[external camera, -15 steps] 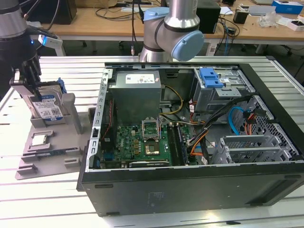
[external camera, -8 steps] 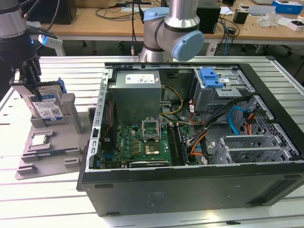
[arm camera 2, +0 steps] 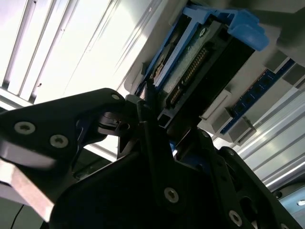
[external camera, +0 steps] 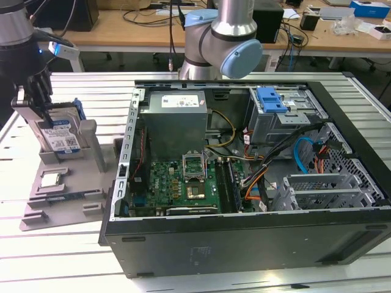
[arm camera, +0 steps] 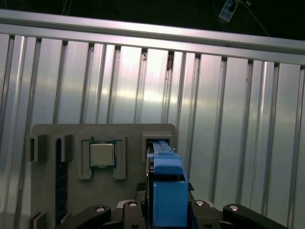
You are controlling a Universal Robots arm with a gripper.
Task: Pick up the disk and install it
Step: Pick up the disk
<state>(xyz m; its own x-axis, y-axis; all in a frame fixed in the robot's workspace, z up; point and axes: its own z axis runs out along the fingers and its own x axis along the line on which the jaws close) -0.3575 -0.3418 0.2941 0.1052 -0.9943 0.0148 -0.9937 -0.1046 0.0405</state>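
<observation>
The disk [external camera: 63, 135] is a silver drive with a white-and-blue label in a blue carrier, standing upright in a slot of the grey holder [external camera: 91, 146] at the exterior view's left. My gripper [external camera: 44, 110] comes down on its top edge, with a dark finger on each side of the drive. In the second wrist view a thin fingertip [arm camera 2: 147, 107] lies against the edge of the disk [arm camera 2: 200, 62] by the connector. In the first wrist view the disk's blue carrier [arm camera: 164, 167] rises from its slot between the jaws.
The grey holder also carries a square silver CPU chip [external camera: 50, 179] [arm camera: 102, 154] and a blue memory stick [arm camera: 58, 181]. An open computer case [external camera: 244, 238] lies to the exterior view's right, with a blue caddy [external camera: 270, 99] in its drive bay. The arm's base [external camera: 220, 36] stands behind the case.
</observation>
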